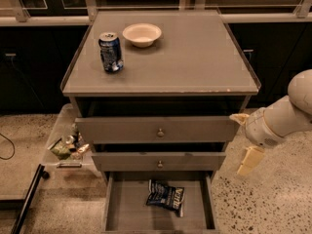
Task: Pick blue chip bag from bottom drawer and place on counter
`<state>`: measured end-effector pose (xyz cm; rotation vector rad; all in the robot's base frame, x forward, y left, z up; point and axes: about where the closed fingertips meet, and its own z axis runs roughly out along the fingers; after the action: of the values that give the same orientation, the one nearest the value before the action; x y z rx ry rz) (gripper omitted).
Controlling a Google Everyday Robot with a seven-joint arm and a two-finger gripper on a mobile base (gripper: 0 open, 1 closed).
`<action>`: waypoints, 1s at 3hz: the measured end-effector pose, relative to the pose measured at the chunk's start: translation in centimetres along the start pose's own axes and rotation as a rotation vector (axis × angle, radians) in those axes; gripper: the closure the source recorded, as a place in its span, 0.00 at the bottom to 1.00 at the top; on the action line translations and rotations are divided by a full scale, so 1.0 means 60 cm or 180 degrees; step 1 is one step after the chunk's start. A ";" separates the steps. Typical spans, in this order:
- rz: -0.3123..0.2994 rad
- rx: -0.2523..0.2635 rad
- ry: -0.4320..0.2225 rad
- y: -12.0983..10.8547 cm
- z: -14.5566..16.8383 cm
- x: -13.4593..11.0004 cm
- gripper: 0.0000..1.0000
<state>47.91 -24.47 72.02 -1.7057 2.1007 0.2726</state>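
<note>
One gripper [245, 139] (arm [292, 112] cropped) beside cabinet [122, 129].

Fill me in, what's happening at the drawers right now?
The robot's gripper hangs open and empty off the right side of the cabinet, level with the upper two drawers. The blue chip bag lies untouched on the floor of the bottom drawer, which is pulled out. The counter holds a soda can and a bowl. Nothing has been picked up yet.
</note>
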 end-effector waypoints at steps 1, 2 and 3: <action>0.0000 0.0000 0.0000 0.000 0.000 0.000 0.00; 0.0185 -0.0135 -0.0154 0.015 0.052 0.010 0.00; 0.0296 -0.0309 -0.0382 0.040 0.144 0.022 0.00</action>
<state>47.06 -21.57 63.47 -1.6045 2.1119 0.5001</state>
